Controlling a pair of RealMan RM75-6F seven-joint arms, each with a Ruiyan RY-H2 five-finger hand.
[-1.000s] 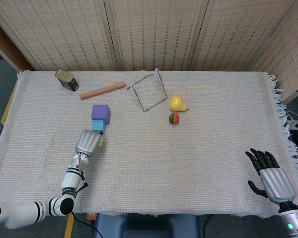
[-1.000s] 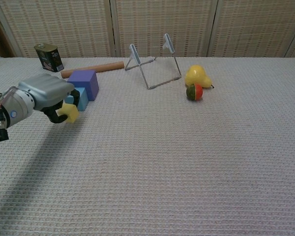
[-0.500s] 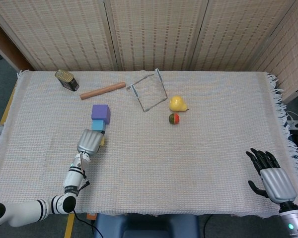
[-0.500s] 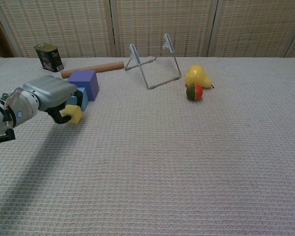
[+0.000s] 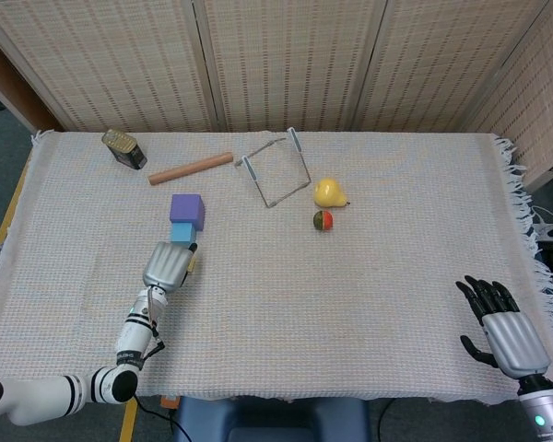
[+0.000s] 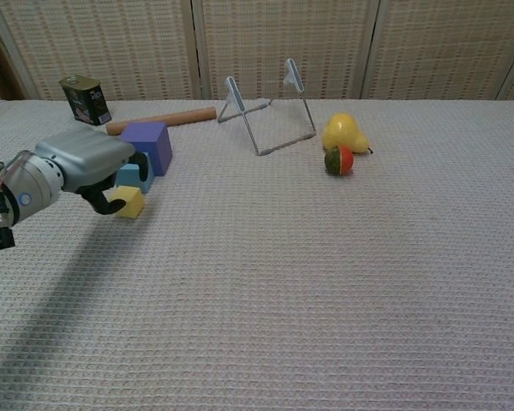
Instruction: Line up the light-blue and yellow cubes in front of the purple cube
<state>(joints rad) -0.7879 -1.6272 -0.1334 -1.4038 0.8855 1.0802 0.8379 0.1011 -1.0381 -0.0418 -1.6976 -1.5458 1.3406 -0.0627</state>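
The purple cube (image 5: 187, 210) (image 6: 148, 144) stands on the cloth at the left, with the light-blue cube (image 5: 183, 233) (image 6: 133, 177) touching its near side. The yellow cube (image 6: 130, 203) lies flat on the cloth just in front of the light-blue one; the head view shows only a sliver of the yellow cube (image 5: 194, 262) beside my left hand (image 5: 166, 265) (image 6: 81, 163). That hand hovers over the cube's left side, fingers curled against it. My right hand (image 5: 502, 327) hangs at the front right corner, fingers spread, holding nothing.
A wooden rod (image 5: 190, 168) and a small tin (image 5: 123, 149) lie behind the cubes. A wire stand (image 5: 276, 175) sits mid-table, with a yellow pear (image 5: 329, 192) and a red-green ball (image 5: 323, 220) to its right. The cloth's fringed edge (image 5: 525, 212) runs along the right.
My left hand has lowered the yellow cube from a tilted, raised hold to flat on the cloth in front of the light-blue cube. The right hand has not moved.
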